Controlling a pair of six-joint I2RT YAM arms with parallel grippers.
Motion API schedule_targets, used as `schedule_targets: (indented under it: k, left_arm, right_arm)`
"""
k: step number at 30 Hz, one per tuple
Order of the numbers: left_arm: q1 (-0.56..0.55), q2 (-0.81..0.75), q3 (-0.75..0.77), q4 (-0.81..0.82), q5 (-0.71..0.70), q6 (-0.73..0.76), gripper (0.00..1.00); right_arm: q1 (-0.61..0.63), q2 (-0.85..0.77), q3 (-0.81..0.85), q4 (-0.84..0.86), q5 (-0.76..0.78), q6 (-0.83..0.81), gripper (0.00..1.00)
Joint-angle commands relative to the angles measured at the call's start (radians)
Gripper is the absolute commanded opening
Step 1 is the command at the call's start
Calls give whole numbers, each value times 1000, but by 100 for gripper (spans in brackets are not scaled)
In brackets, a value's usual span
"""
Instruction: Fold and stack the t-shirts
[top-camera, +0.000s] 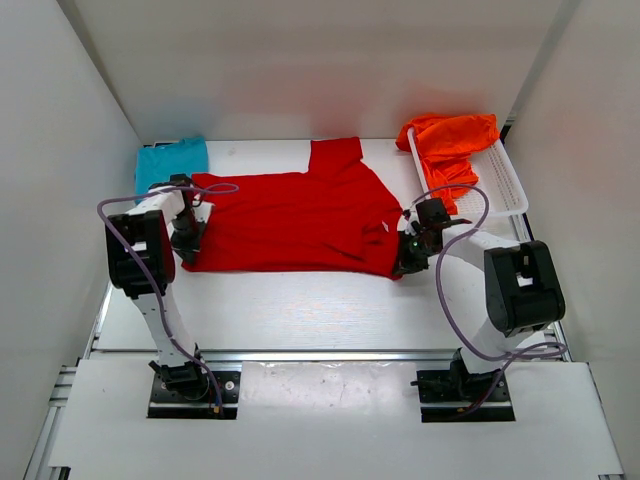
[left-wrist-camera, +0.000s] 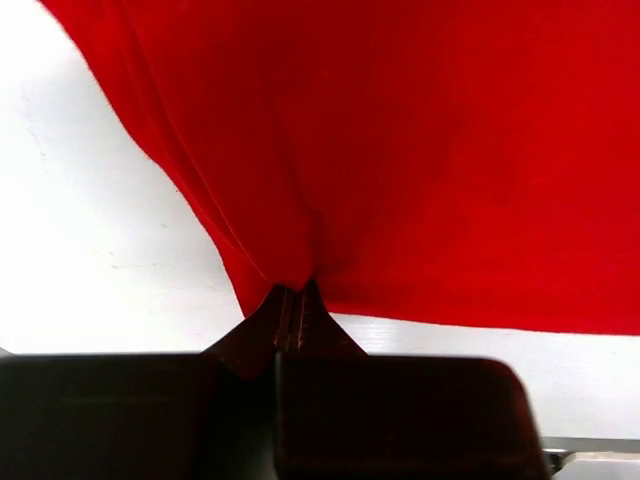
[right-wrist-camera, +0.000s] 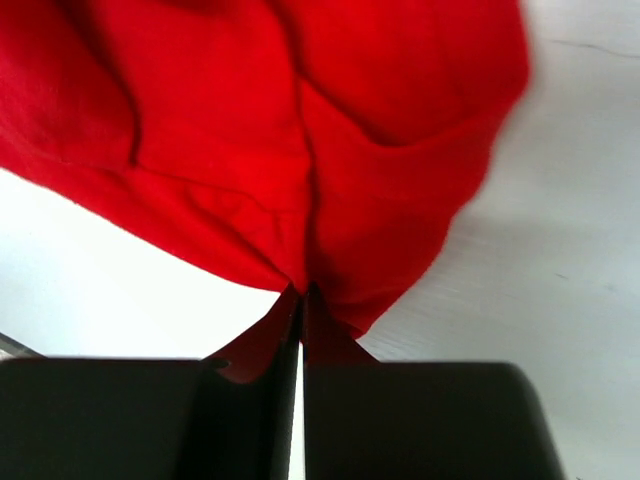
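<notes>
Left gripper (left-wrist-camera: 296, 303) pinches the red soft cloth t-shirt (left-wrist-camera: 420, 150) — edge bunched between its fingers (left-wrist-camera: 262, 328). Right gripper (right-wrist-camera: 302, 298) pinches another edge likewise.

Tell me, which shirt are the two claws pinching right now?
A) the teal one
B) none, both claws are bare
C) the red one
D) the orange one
C: the left gripper and the right gripper are each shut on the edge of the red shirt, while the teal shirt and the orange shirt lie apart from both.
</notes>
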Motion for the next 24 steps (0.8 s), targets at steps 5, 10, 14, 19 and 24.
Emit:
schedule_targets:
  k: [5,10,14,19,24]
  left_arm:
    - [69,-116,-17,-113,-44,90,0]
    - [54,-203,-153,-160,-151,182,0]
    - [-15,-278,-293,-132,-196,189,0]
    - [46,-275,-325,-117,-228,138,34]
    - [97,-310,-218,-121,-277,159,67]
  right_arm:
    - [-67,-124,-27,-111,-46,27,0]
    - [-66,-199,-87,-201,-75,45,0]
    - [-5,-210,-122,-238,-122,91,1]
    - [-12,-198,-153,-251,-95,120,33]
    - [-29,-253,-133,-275,-15,97,41]
